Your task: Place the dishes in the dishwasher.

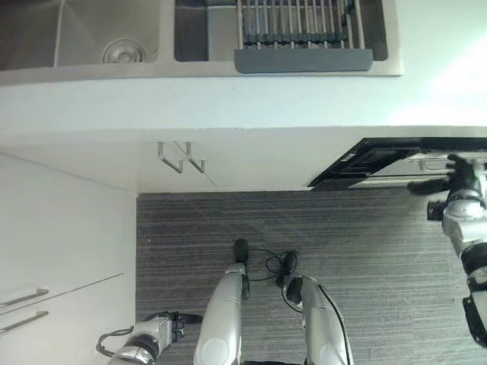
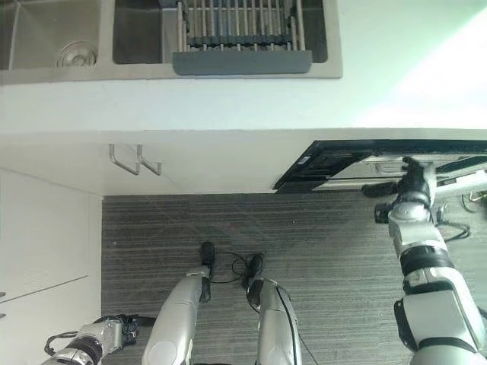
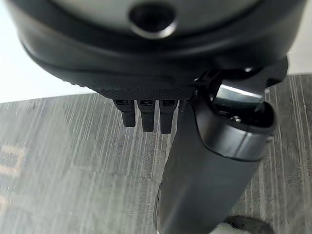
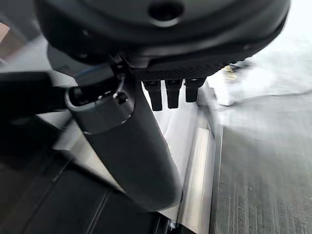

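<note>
Two-basin steel sink (image 1: 84,38) with ribbed drying rack (image 1: 300,34), white counter (image 1: 228,106), dark dishwasher front at right, right hand (image 2: 411,182) at it and left hand (image 1: 171,325) low, both fingers relaxed, grey striped floor (image 1: 342,251)

A rack (image 1: 300,34) is sitting in the sink (image 1: 114,34), set into the desk (image 1: 228,99). The dishwasher is below, to the right.
</note>
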